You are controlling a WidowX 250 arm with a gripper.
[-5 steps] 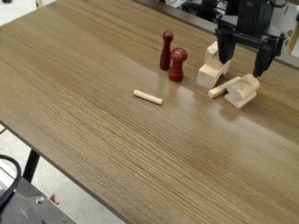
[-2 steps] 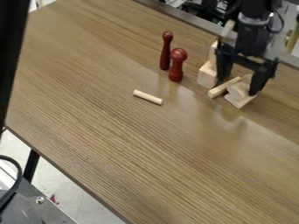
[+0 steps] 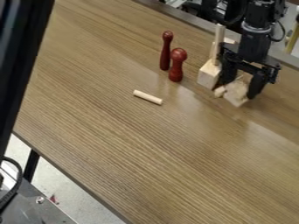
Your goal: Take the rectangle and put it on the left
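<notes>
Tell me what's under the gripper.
Under the gripper, pale wooden pieces show at its fingertips; the gripper covers parts of them, so their full shapes can't be seen.

My black two-finger hand (image 3: 236, 90) partly hides a pale curved wooden block (image 3: 236, 99); the view's lower edge cuts off the brown wood-grained bench (image 3: 175, 153).

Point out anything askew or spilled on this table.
The dowel lies on its side, apart from the upright red pins, so it looks slightly stray. I see no spill or damage.
</notes>
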